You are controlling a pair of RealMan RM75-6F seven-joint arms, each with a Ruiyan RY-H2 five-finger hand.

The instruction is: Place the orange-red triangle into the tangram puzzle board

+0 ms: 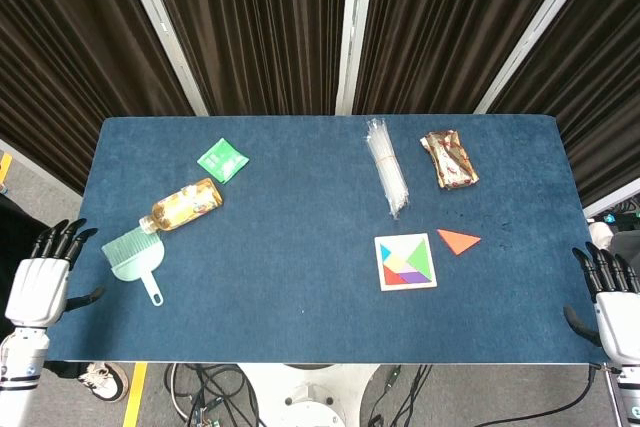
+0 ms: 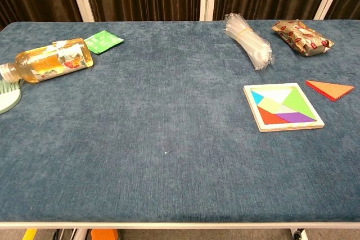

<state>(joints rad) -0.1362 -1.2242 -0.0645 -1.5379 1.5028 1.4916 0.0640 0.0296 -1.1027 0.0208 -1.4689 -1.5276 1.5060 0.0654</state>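
Observation:
The orange-red triangle [image 1: 458, 241] [image 2: 330, 89] lies flat on the blue table, just right of the tangram puzzle board [image 1: 406, 261] [image 2: 283, 107]. The square wooden board holds several coloured pieces, with one bare pale gap near its top edge. My left hand [image 1: 42, 278] hangs off the table's left edge, fingers spread, holding nothing. My right hand [image 1: 611, 292] sits past the right edge, fingers apart and empty, a short way right of the triangle. Neither hand shows in the chest view.
A bundle of clear plastic straws [image 1: 386, 166] [image 2: 248, 40] and a gold-red snack packet [image 1: 449, 158] [image 2: 301, 36] lie behind the board. On the left are a tea bottle [image 1: 183, 204] [image 2: 49, 60], a green sachet [image 1: 221, 159] [image 2: 102, 41] and a green brush [image 1: 137, 257].

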